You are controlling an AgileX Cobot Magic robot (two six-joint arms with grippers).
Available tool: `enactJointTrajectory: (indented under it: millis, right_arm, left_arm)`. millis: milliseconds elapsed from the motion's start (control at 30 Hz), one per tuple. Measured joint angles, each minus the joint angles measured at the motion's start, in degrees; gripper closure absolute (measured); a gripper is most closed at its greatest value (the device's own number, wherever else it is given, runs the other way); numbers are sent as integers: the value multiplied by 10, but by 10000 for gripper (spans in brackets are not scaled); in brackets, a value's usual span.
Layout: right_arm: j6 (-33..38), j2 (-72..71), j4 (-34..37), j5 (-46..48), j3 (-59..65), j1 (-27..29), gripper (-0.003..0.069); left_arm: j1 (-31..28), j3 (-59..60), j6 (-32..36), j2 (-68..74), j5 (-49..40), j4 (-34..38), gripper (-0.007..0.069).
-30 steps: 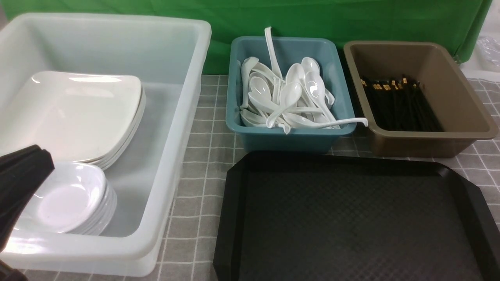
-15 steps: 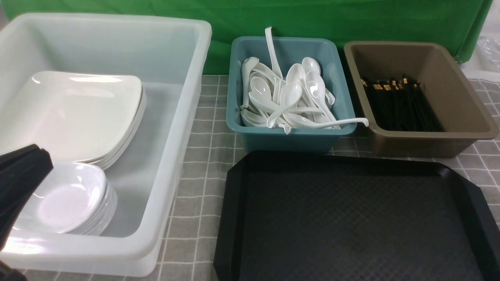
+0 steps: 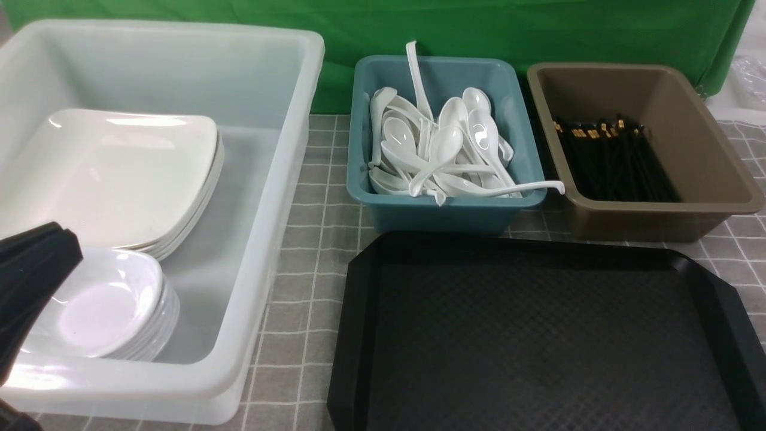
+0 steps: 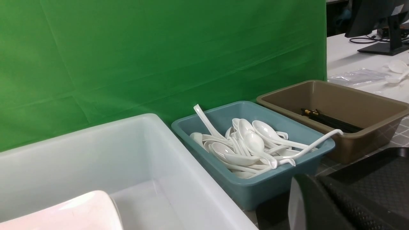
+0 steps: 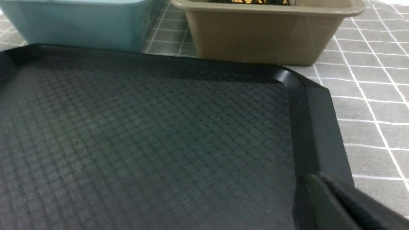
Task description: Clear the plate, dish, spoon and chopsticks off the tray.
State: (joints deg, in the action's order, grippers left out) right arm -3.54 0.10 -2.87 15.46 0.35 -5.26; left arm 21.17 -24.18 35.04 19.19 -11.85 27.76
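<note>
The black tray (image 3: 538, 335) lies at the front right with nothing on it. A stack of white plates (image 3: 114, 173) and a stack of small white dishes (image 3: 102, 305) sit inside the white tub (image 3: 263, 227). Several white spoons (image 3: 443, 149) fill the teal tub (image 3: 443, 209). Black chopsticks (image 3: 616, 158) lie in the brown tub (image 3: 658, 212). My left gripper (image 3: 60, 239) hangs shut and holding nothing over the white tub's near left corner, beside the dishes. My right gripper (image 5: 314, 180) is shut and holding nothing above the tray's right rim (image 5: 316, 127); it is outside the front view.
A grey checked cloth (image 3: 311, 197) covers the table. A green backdrop (image 3: 479, 30) stands behind the tubs. The three tubs line the back and left, close around the tray.
</note>
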Motion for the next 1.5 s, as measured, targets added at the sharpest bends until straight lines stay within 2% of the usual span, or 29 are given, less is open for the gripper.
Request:
enactJointTrajectory:
  millis: [367, 533, 600, 633, 700, 733, 767, 800, 833, 900, 1067, 1500]
  right_arm:
    - [0, 0, 0, 0, 0, 0, 592]
    - [0, 0, 0, 0, 0, 0, 581]
    - [0, 0, 0, 0, 0, 0, 575]
    - [0, 0, 0, 0, 0, 0, 570]
    - [0, 0, 0, 0, 0, 0, 561]
    - [0, 0, 0, 0, 0, 0, 558]
    - [0, 0, 0, 0, 0, 0, 558]
    - [0, 0, 0, 0, 0, 0, 550]
    - [0, 0, 0, 0, 0, 0, 550]
    - [0, 0, 0, 0, 0, 0, 541]
    - [0, -1, 0, -1, 0, 0, 525]
    - [0, -1, 0, 0, 0, 0, 497]
  left_arm:
    - [0, 0, 0, 0, 0, -3, 613]
    - [-2, 10, -10, 0, 33, -34, 613]
    - [-14, 22, -46, -3, 52, -62, 613]
    - [-35, 39, -96, -11, 69, -104, 613]
    - [-92, 83, -237, -39, 94, -197, 613]
    - [-111, 100, -271, -51, 97, -221, 613]
    - [-115, 100, -271, -55, 97, -226, 613]
    - [-147, 138, -314, -82, 98, -254, 613]
    - [-151, 143, -323, -82, 98, -257, 613]
    - [-202, 213, -355, -132, 96, -272, 613]
    - [-239, 246, -384, -189, 3, -278, 613]
    - [-240, 246, -385, -192, 24, -278, 612]
